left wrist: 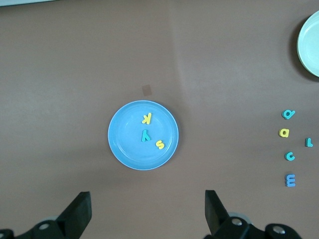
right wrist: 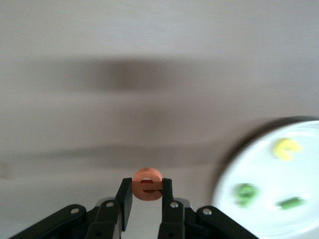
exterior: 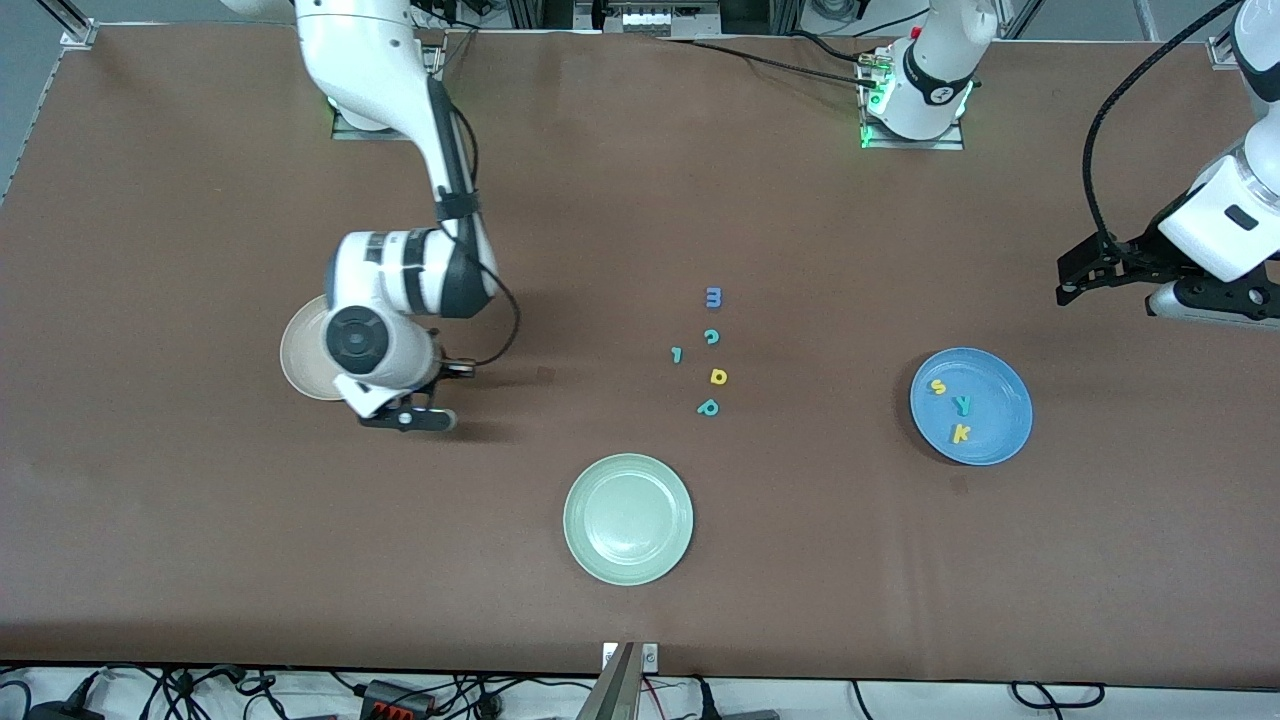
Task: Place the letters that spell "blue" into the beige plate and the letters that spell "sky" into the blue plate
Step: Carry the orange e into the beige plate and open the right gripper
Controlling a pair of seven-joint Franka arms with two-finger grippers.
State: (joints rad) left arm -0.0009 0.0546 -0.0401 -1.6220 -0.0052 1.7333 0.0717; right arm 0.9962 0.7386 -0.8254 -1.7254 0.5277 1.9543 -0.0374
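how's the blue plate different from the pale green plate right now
The blue plate is medium blue and holds three letters: a yellow s, a teal y and a yellow k. The pale green plate holds nothing. The blue plate sits toward the left arm's end of the table; the pale green plate lies nearer the front camera, about mid-table. Both are round, shallow, rimmed and look similar in size.
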